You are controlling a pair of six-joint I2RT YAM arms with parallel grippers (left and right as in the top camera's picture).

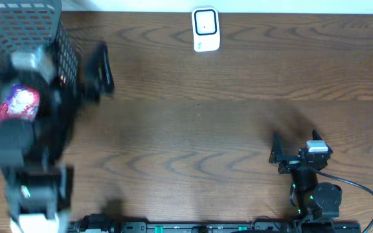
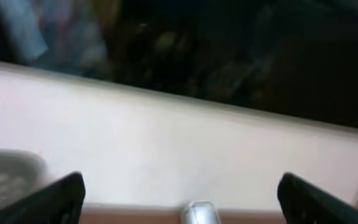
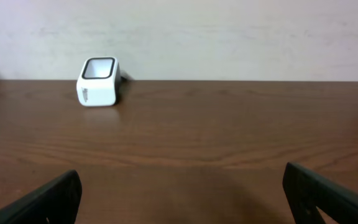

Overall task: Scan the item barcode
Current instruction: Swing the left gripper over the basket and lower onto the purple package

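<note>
Overhead: a pink-and-white packet (image 1: 21,103) is seen in the dark wire basket (image 1: 37,19), far left; a small white box scanner (image 1: 206,30) is set far centre. Left wrist: the left gripper (image 2: 180,186) is spread, empty. Right wrist: the right gripper (image 3: 182,177) is spread, empty. The packet should be pinched by 1 edge, barcode left uncovered.

scanner (image 1: 206,29): white, upright, far table (image 1: 193,129) edge | pink packet (image 1: 21,103): in basket (image 1: 18,19), blurred

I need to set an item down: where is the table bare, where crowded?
Bare wood lies between the white scanner and the right claw. Crowded at the left: the mesh basket with the left arm over it.
</note>
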